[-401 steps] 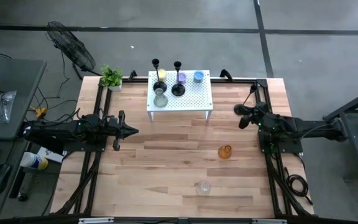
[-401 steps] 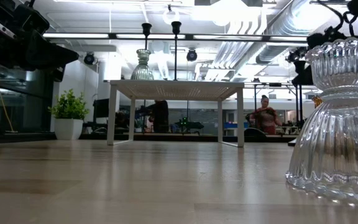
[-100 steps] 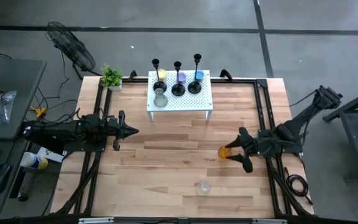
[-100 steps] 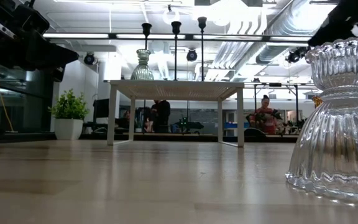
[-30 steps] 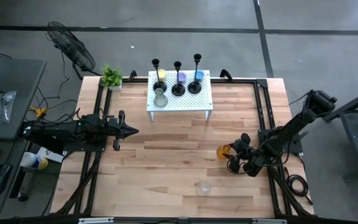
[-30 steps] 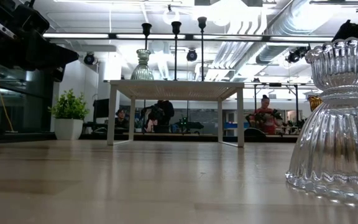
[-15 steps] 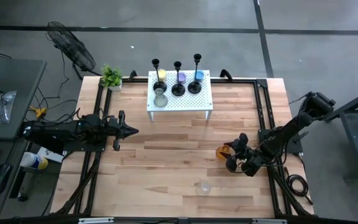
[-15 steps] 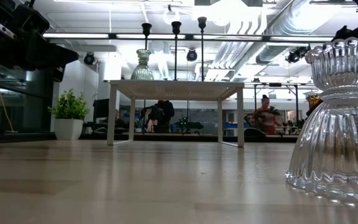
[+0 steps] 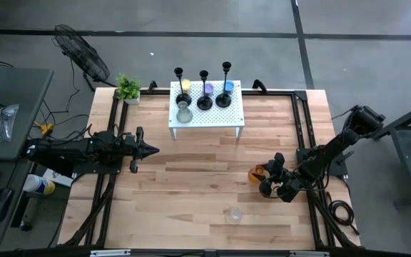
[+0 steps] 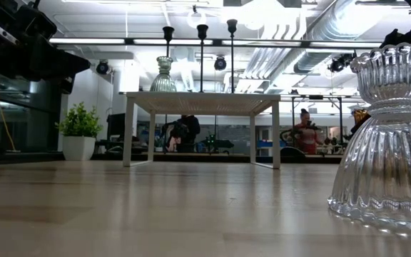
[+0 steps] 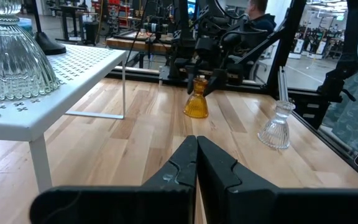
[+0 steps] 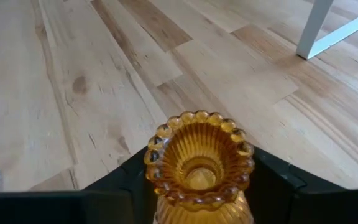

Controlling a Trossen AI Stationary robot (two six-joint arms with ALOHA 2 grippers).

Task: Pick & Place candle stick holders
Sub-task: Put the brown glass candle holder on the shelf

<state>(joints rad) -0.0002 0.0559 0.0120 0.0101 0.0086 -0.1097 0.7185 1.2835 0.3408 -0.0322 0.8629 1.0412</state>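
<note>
An amber glass candle stick holder (image 9: 257,173) stands upright on its base on the wooden table, right of centre. My right gripper (image 9: 264,179) comes at it from the right, slanting down, with one finger on each side of it below its beaded rim (image 12: 199,155). A clear glass holder (image 9: 232,213) stands nearer the front edge. Three black candlesticks (image 9: 204,89) and yellow, purple, blue and pale green glass cups stand on the white perforated stand (image 9: 230,114) at the back. My left gripper (image 9: 154,150) waits shut at the left, pointing level. My right gripper has its fingers (image 12: 269,177) on either side of the amber holder's neck, under the rim. The rim hides the gaps, so I cannot tell whether they touch it. The holder stands upright with its base on the table.
A small green potted plant (image 9: 127,88) stands at the table's far left corner. Black frame rails (image 9: 300,128) run along the table's left and right sides. Bare wood lies between the stand and the two loose holders. People show in the room beyond the table.
My right gripper has moved a long way across and down to the amber holder and turned. The holder has stayed where it was.
</note>
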